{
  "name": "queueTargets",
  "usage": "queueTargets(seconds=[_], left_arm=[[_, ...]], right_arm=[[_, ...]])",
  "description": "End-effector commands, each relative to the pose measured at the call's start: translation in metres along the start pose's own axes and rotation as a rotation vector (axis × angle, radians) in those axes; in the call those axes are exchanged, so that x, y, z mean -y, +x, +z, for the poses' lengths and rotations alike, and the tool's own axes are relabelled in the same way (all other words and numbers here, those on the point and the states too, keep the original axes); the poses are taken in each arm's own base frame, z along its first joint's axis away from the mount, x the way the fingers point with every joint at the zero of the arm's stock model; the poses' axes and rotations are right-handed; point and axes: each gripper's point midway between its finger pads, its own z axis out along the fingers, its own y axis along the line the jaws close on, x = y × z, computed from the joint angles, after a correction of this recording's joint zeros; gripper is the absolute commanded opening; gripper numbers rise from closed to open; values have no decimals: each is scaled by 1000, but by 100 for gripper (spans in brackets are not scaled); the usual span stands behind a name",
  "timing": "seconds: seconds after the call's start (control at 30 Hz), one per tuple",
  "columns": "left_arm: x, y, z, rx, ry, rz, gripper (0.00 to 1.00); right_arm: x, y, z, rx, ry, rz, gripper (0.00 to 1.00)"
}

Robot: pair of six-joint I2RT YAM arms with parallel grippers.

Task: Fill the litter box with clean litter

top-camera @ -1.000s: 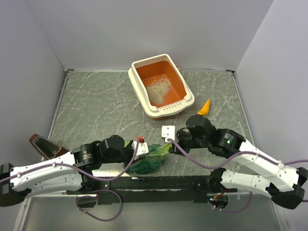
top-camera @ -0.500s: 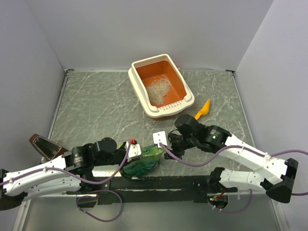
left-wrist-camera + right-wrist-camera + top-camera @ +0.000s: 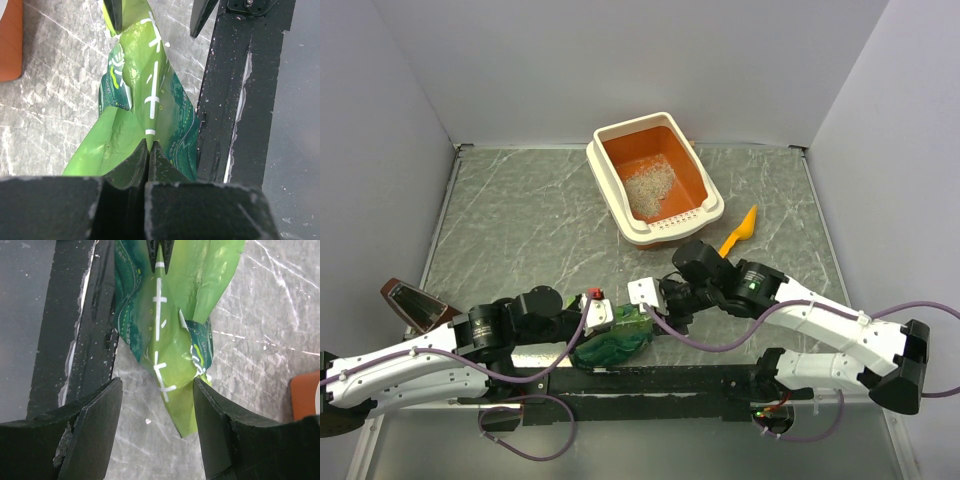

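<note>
The litter box [image 3: 604, 172], orange inside with a cream rim, stands at the back middle of the table with a small pile of clean litter [image 3: 651, 186] in it. A green crinkly bag [image 3: 618, 340] lies by the near edge between both arms. My left gripper [image 3: 149, 146] is shut on one folded end of the bag [image 3: 142, 85]. My right gripper [image 3: 158, 386] stands open, its fingers either side of the bag's [image 3: 175, 320] other pointed end, without pinching it. Seen from above, the right gripper [image 3: 647, 303] sits just right of the left gripper [image 3: 603, 316].
An orange-yellow scoop [image 3: 741, 231] lies to the right of the litter box. A brown object [image 3: 410, 301] sits at the left wall. The black base rail [image 3: 660, 380] runs along the near edge, right beside the bag. Grey walls enclose the table.
The right gripper has moved left to the bag's free end and opened wider. The left arm shifted slightly left with the bag still held.
</note>
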Motion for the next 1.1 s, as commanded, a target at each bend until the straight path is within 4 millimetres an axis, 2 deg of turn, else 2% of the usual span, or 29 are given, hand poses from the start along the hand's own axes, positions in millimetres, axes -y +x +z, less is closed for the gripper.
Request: queueTargets(seconds=[0.0, 0.2, 0.33, 0.37, 0.4, 0.43, 0.53, 0.6, 0.67, 0.87, 1.0, 1.07], left_arm=[[-5, -46, -9, 175, -28, -5, 1], [-7, -49, -13, 191, -43, -4, 1], [-8, -51, -17, 205, -52, -4, 1], [-9, -51, -17, 205, -53, -5, 1], [-9, -52, -17, 208, -57, -6, 1], [-10, -52, -17, 209, -59, -4, 1], [-14, -52, -17, 207, -85, -2, 1], [-17, -57, -18, 210, -94, 5, 1], [-30, -67, -24, 218, -164, 14, 1], [-68, -97, -28, 185, -339, 169, 1], [-80, -132, -36, 215, -351, 232, 1], [-86, -139, -39, 225, -353, 241, 1]], right_arm=[[3, -4, 14, 37, -14, -45, 65], [-10, 22, 23, -22, -56, 19, 63], [-16, 36, 25, -47, -50, 60, 54], [-17, 39, 26, -51, -48, 67, 46], [-17, 40, 26, -53, -49, 71, 29], [-17, 41, 26, -56, -47, 77, 0], [-12, 44, 26, -74, -21, 83, 0], [2, 43, 20, -90, 56, 81, 0], [18, 39, 7, -91, 143, 75, 0], [59, 5, -35, -4, 314, 55, 0], [70, -14, -57, 29, 359, 35, 0], [70, -18, -64, 34, 360, 38, 0]])
